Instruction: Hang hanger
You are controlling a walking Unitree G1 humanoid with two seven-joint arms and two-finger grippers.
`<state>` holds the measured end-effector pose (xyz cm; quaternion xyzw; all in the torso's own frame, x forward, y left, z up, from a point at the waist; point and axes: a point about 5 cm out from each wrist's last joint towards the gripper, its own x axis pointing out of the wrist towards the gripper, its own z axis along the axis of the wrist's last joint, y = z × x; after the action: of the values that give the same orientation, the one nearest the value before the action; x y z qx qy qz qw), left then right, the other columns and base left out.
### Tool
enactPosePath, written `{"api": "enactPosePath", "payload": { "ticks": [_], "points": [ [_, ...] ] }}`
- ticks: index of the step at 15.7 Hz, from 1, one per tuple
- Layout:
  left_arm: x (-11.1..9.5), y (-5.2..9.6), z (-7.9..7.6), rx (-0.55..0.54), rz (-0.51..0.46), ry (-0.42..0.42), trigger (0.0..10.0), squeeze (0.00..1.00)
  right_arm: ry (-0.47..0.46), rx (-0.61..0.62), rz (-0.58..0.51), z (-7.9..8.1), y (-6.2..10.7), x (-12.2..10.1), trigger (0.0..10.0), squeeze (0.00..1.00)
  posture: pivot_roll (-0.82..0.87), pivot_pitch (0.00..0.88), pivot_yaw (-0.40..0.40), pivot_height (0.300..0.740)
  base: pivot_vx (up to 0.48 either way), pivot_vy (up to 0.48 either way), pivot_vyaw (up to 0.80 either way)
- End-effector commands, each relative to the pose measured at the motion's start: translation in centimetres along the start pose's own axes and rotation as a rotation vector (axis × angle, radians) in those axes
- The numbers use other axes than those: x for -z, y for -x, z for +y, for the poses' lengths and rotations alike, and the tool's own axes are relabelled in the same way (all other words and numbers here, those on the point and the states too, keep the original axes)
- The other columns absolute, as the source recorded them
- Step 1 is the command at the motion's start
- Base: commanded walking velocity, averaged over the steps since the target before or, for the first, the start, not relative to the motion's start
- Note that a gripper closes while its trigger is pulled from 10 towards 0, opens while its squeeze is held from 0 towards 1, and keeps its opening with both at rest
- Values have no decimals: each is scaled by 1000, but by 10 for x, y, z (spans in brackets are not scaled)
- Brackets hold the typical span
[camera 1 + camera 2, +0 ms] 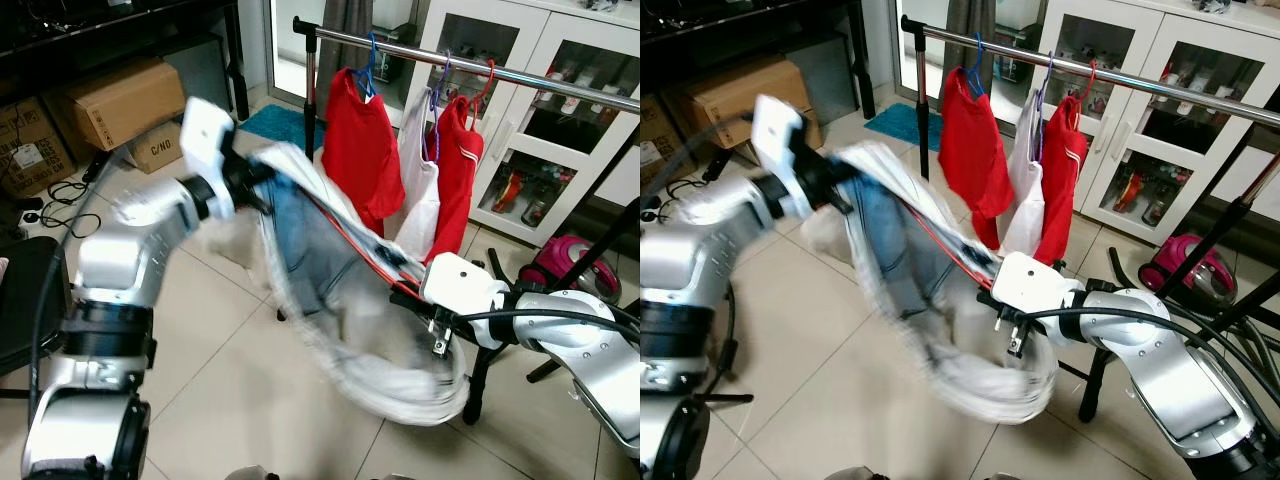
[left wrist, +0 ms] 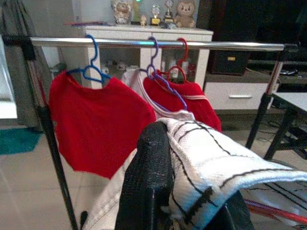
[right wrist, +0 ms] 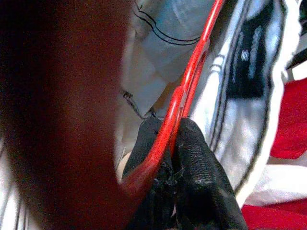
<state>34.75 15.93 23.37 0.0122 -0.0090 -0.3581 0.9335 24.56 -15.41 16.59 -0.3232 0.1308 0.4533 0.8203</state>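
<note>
A white striped garment (image 1: pixel 400 390) with a blue inside hangs on a red hanger (image 1: pixel 352 238) and is stretched between my two arms, blurred by motion. My left gripper (image 1: pixel 258 180) is up at the left, shut on the garment's edge (image 2: pixel 211 163), which is draped over its black finger (image 2: pixel 151 163). Lower on the right, my right gripper (image 1: pixel 402 290) is shut on the hanger's red wire (image 3: pixel 189 81), pinched between both fingertips (image 3: pixel 192 143). Behind stands the metal rod (image 1: pixel 520 72), carrying a red shirt (image 1: pixel 355 140), a white top (image 1: pixel 415 170) and a second red top (image 1: pixel 455 170).
The rack's black legs (image 1: pixel 480 380) stand right by my right arm. A white glass-door cabinet (image 1: pixel 560 130) is behind the rack, with a pink appliance (image 1: pixel 570 265) on the floor. Cardboard boxes (image 1: pixel 120 100) and cables lie at the left, a teal mat (image 1: pixel 275 122) further back.
</note>
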Motion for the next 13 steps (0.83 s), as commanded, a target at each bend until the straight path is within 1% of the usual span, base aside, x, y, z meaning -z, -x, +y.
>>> {"api": "enactPosePath", "payload": {
  "ticks": [1, 2, 3, 4, 5, 6, 7, 8, 9, 10, 11, 12, 13],
  "points": [
    [-12, 3, 5, -19, -27, -48, 0, 0, -7, 1, 28, -1, 2, 5, 0, 0, -94, 0, 7, 740, 0, 0, 0],
    [-3, 3, 9, -53, 26, -102, 0, 0, -29, 2, 8, -4, 3, 4, 0, 0, -94, 0, 7, 740, 0, 0, 0],
    [-10, 5, 19, -115, -27, -85, 0, 0, -32, -38, 7, -1, 6, 9, 0, 0, -94, 0, 7, 740, 0, 0, 0],
    [-12, 6, 22, -129, -33, -100, 0, 0, -44, -48, 3, 0, 8, 10, 0, 0, -94, 0, 7, 740, 0, 0, 0],
    [-13, 13, 34, -169, -19, -123, 0, 0, -137, -26, -31, -1, 12, 16, 0, 0, -94, 0, 7, 740, 0, 0, 0],
    [-12, 18, 42, -200, -2, -138, 0, 0, -187, -6, -50, -4, 16, 22, 0, 0, -94, 0, 7, 740, 0, 0, 0],
    [-12, 27, 55, -272, 6, -147, 0, 0, -203, -6, -68, -4, 22, 25, 0, 0, -83, 0, 5, 740, 0, 0, 0],
    [-13, 31, 62, -313, 0, -139, 0, 0, -198, -20, -73, -3, 26, 26, 0, 0, -83, 0, 5, 740, 0, 0, 0],
    [-13, 37, 78, -409, -29, -94, 0, 0, -213, -62, -107, 1, 31, 24, 0, 0, -83, 0, 8, 740, 0, 0, 0],
    [-12, 39, 83, -441, -37, -77, 0, 0, -223, -75, -123, 2, 32, 22, 0, 0, -83, 0, 10, 740, 0, 0, 0],
    [-7, 39, 89, -473, -30, -47, 0, 0, -246, -87, -165, 3, 33, 20, 0, 0, -83, 0, 10, 740, 0, 0, 0],
    [-3, 38, 90, -474, -26, -25, 0, 0, -264, -85, -196, 3, 33, 18, 0, 0, -80, 0, 11, 740, 0, 0, 0],
    [10, 32, 90, -483, -1, 18, 0, 0, -306, -64, -291, 1, 31, 9, 0, 0, -75, 0, 9, 740, 0, 0, 0]
  ]
}}
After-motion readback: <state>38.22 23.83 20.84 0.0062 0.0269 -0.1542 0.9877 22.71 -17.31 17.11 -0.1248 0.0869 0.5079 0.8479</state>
